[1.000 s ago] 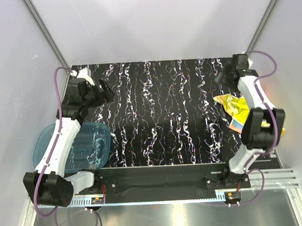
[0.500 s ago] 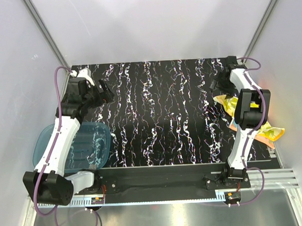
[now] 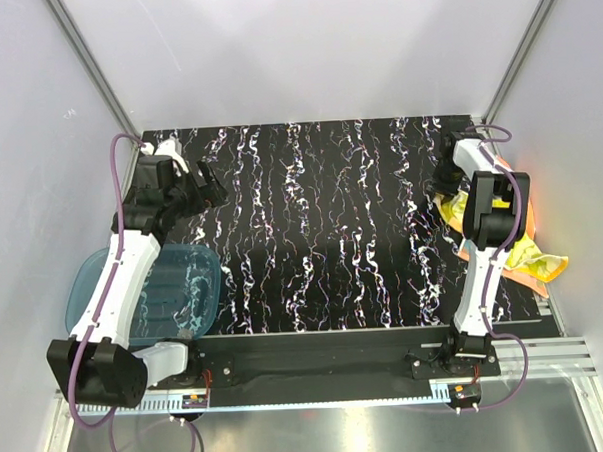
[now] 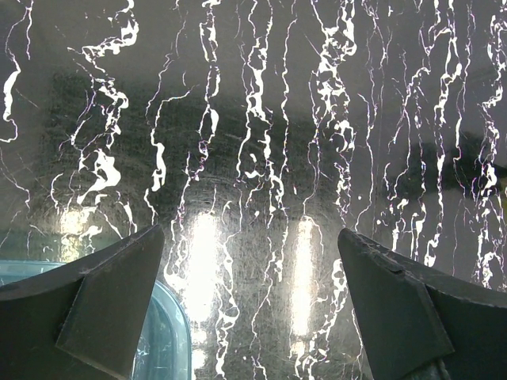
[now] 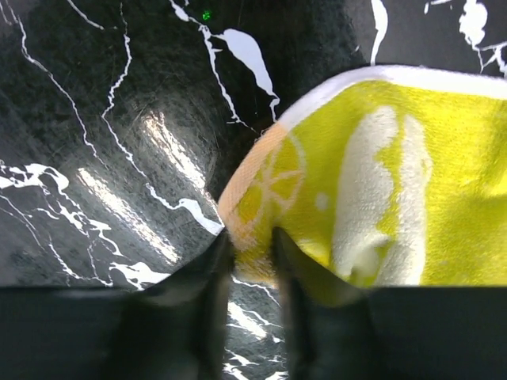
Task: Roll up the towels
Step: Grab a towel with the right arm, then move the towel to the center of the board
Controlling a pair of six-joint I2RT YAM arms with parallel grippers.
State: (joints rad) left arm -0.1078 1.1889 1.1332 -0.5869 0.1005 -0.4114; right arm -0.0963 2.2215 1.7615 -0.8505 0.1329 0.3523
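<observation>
right pincer at corner of yellow towel

1. Free passage over the whole middle of the black, white-veined marble-pattern desk, near edge to far edge, between the two arms.
2. Left side narrowed by the white-and-black left arm, stretched above the translucent blue plastic tray at the near left corner. Bare desk between the widely parted left fingers.
3. Right side blocked by the lowered right arm and the yellow lemon-print towel, one corner pinched between the right fingers.
4. Crumpled yellow-and-orange cloth overhanging the desk's right edge, just beside that arm.
5. Hemmed in by pale enclosure walls left, far and right.
</observation>
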